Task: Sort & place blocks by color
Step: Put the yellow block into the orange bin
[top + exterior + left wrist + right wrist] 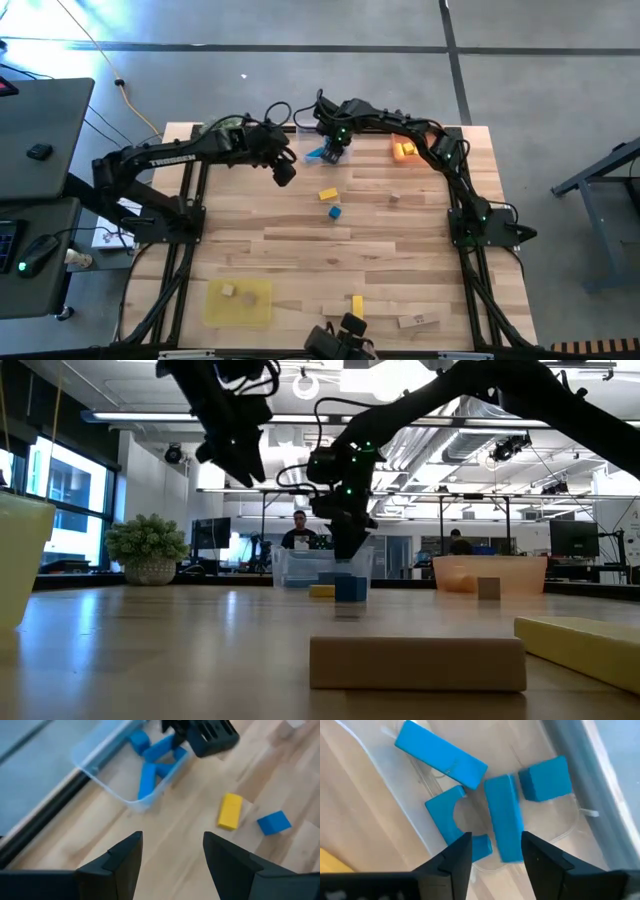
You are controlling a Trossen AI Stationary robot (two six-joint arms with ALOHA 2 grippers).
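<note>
A clear tray at the table's far middle holds several blue blocks: two bars, an arch piece and a cube. My right gripper hangs open over it, pointing steeply down. Its fingers stand on either side of one end of a blue bar that lies flat on the tray floor. My left gripper is open and empty. It hovers above the table just left of the tray. A yellow block and a blue cube lie on the wood nearer the middle.
An orange tray with yellow blocks stands at the far right. A yellow tray near the front left holds a wood block. A yellow bar and wood blocks lie loose. A plant ball sits far left.
</note>
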